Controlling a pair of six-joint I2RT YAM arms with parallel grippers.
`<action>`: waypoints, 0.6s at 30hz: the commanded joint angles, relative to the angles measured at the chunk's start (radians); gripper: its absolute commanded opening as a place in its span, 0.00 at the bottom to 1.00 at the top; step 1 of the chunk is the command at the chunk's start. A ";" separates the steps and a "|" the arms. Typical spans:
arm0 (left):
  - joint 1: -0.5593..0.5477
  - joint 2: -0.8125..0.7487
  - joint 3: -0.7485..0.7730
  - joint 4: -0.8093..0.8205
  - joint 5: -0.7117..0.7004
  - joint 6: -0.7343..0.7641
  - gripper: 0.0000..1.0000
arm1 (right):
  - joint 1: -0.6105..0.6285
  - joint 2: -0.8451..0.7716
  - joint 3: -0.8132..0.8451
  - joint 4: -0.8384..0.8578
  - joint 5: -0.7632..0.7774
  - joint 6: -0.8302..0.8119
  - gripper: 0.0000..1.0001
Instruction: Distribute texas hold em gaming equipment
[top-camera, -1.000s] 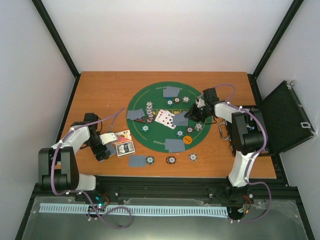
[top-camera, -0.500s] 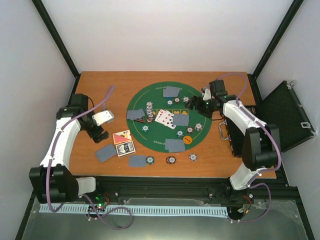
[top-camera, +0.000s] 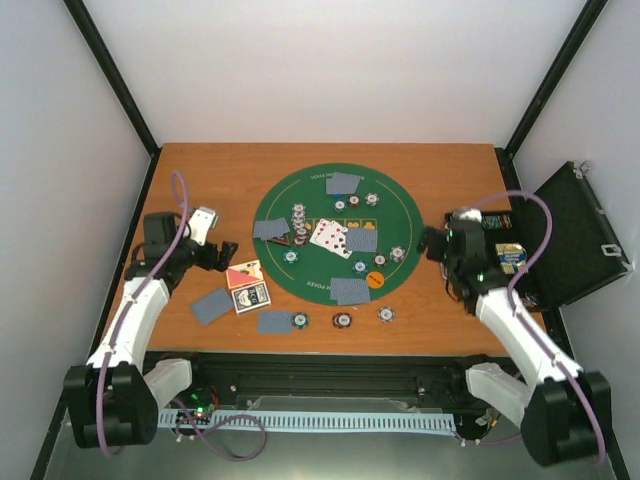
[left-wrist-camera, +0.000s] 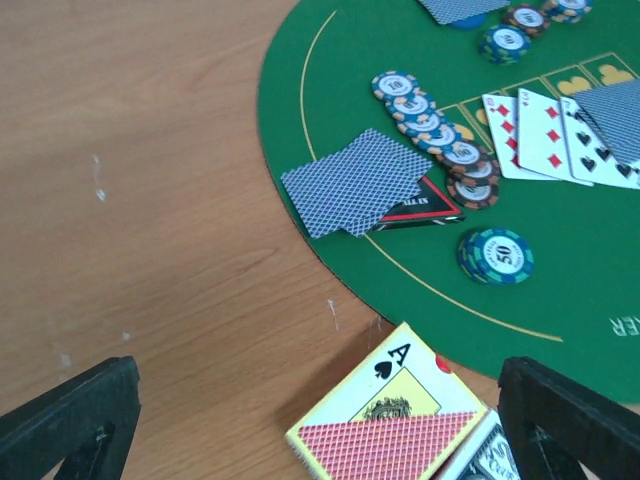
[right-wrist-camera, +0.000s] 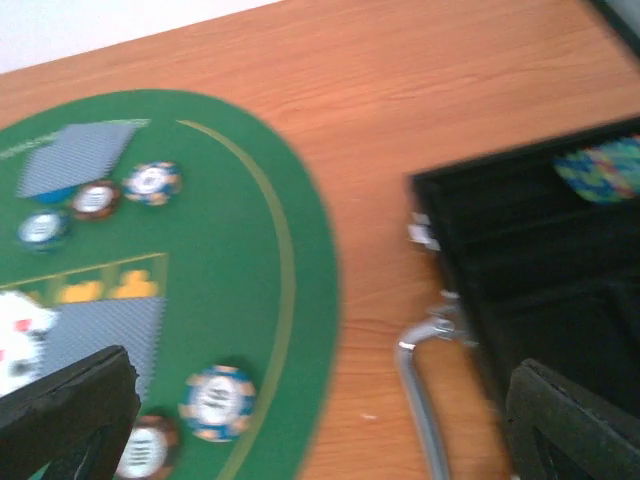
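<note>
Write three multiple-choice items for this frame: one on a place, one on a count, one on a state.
1. Where is the triangular marker?
A. partly under face-down cards at the edge of the green mat
B. off the mat entirely
C. held in a gripper

2. How many poker chips lie on the bare table just in front of the mat?
A. one
B. three
C. six

3. How are the left gripper and right gripper?
A. both shut on cards
B. one shut on a chip
C. both open, gripping nothing

Answers:
1. A, its black-red corner pokes out beneath the cards.
2. B, three sit in a row there.
3. C, each wrist view shows its fingers wide apart.
</note>
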 joint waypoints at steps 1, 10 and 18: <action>0.007 0.015 -0.195 0.503 0.023 -0.230 1.00 | -0.004 -0.179 -0.289 0.404 0.351 -0.154 1.00; 0.004 0.076 -0.534 1.184 -0.055 -0.292 1.00 | -0.013 -0.047 -0.422 0.741 0.474 -0.253 1.00; -0.016 0.210 -0.553 1.420 -0.187 -0.328 1.00 | -0.029 0.242 -0.420 1.074 0.457 -0.319 1.00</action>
